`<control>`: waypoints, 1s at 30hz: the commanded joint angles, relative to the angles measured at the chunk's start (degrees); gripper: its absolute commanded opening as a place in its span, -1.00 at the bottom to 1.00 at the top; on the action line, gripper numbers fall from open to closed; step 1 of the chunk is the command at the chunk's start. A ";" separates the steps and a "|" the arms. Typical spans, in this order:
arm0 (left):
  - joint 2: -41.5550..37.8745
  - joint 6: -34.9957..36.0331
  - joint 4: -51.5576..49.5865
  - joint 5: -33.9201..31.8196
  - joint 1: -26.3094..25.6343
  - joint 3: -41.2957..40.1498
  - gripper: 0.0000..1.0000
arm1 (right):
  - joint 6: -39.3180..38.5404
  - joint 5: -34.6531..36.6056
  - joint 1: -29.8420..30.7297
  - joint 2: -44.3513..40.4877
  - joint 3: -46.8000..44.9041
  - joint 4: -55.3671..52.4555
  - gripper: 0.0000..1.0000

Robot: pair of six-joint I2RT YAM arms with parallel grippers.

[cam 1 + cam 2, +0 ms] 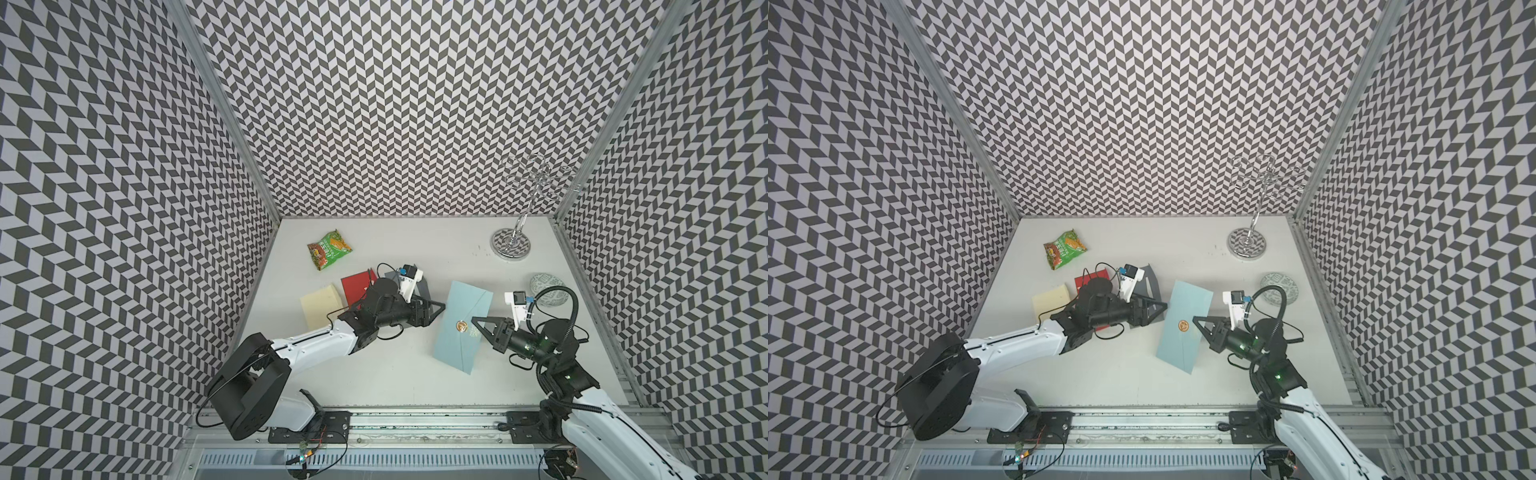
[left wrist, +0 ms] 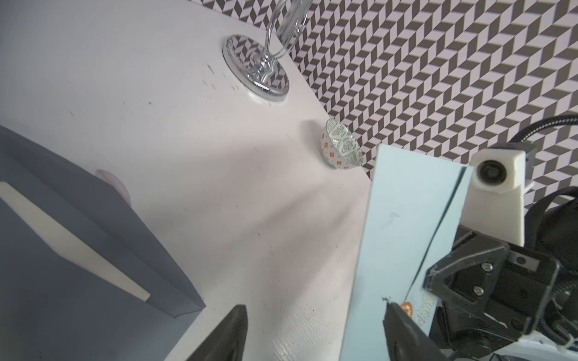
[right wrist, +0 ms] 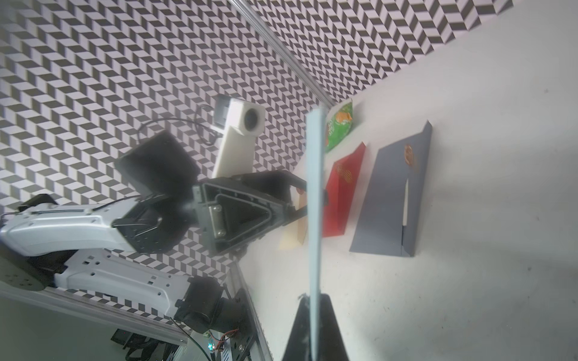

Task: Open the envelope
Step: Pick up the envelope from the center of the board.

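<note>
Looking down in both top views, I see the right gripper (image 1: 474,321) clenched on the pale blue envelope (image 1: 455,299) beside its gold seal (image 1: 461,327), over the middle of the white table (image 1: 374,374), while the left gripper (image 1: 441,308) sits released at the opposite long edge. From the left wrist view, that gripper's fingers (image 2: 233,328) stand well apart, one close to the seal, with a grey envelope (image 2: 78,250) lying nearby. From the right wrist view, the pale blue envelope shows edge-on, pinched between the right gripper's fingers (image 3: 300,331).
</note>
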 commanded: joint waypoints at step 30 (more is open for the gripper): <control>-7.52 0.02 12.96 16.84 2.05 -5.51 -0.47 | -4.38 -9.53 5.23 17.92 8.81 13.63 -1.00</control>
